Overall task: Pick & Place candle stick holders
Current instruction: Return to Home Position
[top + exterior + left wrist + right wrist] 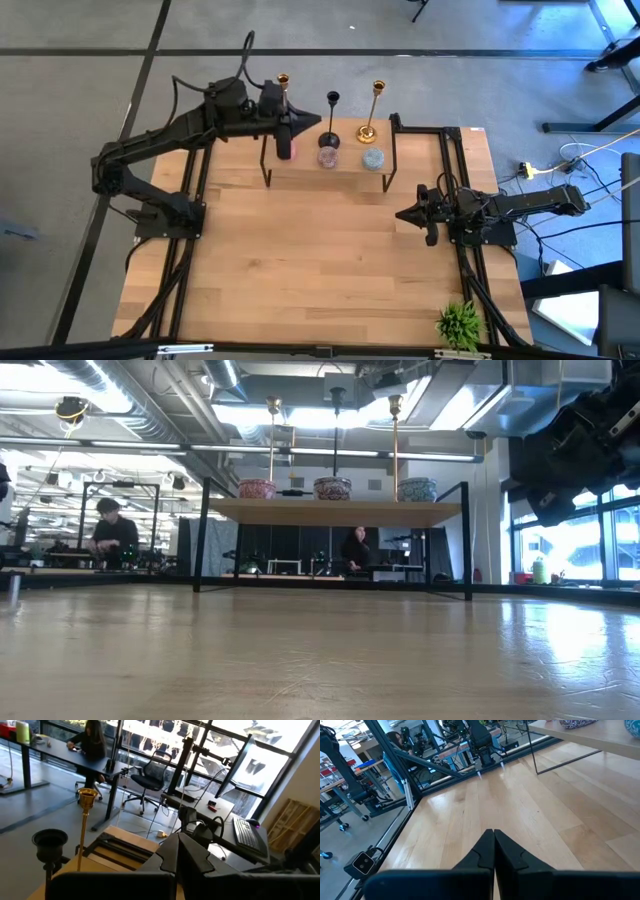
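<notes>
On a raised wooden shelf (335, 511) at the table's far end stand three tall candle stick holders: gold (283, 80), black (332, 101) and gold (377, 92). In front of them sit three squat holders: pink (257, 488), purple (332, 488) and light blue (417, 489). My left gripper (308, 124) is shut on nothing and hovers level above the shelf's left part, between the left gold stick and the black stick (50, 840), partly covering the pink holder from above. My right gripper (400, 214) is shut on nothing, low over the table's right side.
The shelf stands on thin black metal legs (390, 165), with open space beneath it. A small green plant (460, 322) sits at the table's near right corner. Bare wood (520, 810) stretches between the shelf and the near edge. People sit at desks in the room beyond.
</notes>
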